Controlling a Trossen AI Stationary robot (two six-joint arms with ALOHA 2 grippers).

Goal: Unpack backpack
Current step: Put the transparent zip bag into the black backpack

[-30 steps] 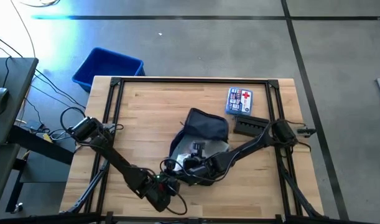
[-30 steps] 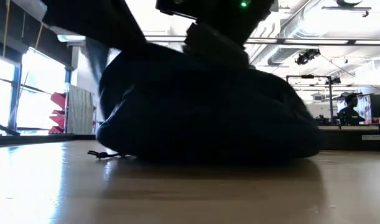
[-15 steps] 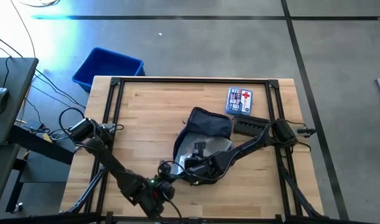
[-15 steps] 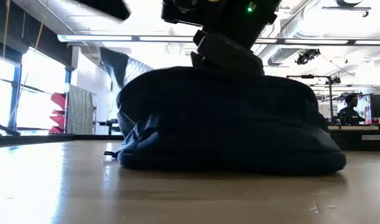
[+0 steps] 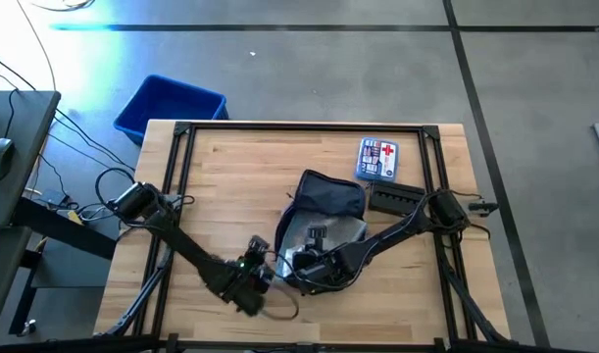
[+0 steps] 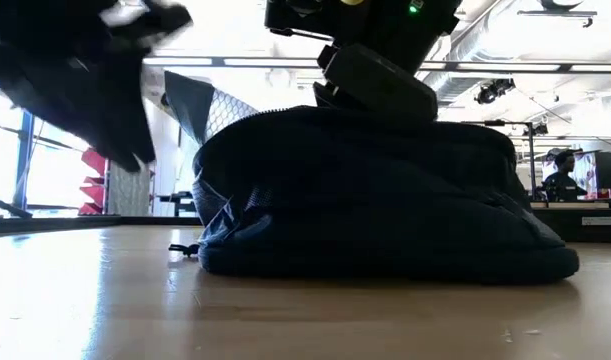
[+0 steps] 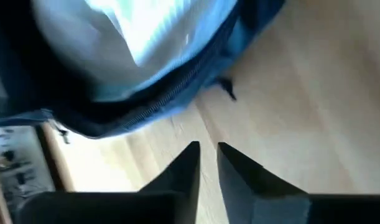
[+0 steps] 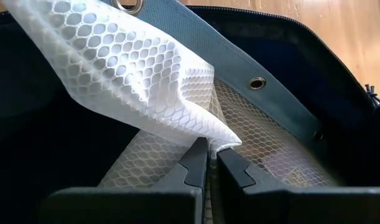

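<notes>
High view | backpack (image 5: 326,201) beside first-aid pouch (image 5: 377,158) | right jaws pinch mesh, left narrow

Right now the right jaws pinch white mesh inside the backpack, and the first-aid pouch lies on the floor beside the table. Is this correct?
Not quite. The high view shows the pouch on the table, beyond the backpack. The right gripper does pinch white mesh.

The backpack (image 5: 328,199) at the frame's centre is dark navy, its lining darker. Inside it, a mesh pouch (image 8: 134,81) shows a white honeycomb pattern edged in grey-blue (image 8: 239,68). The table (image 5: 230,186) is pale wood grain, black-framed. Upper left, a bin (image 5: 167,106) is bright blue. Upper right, a kit (image 5: 378,158) is white and blue with a red cross.
</notes>
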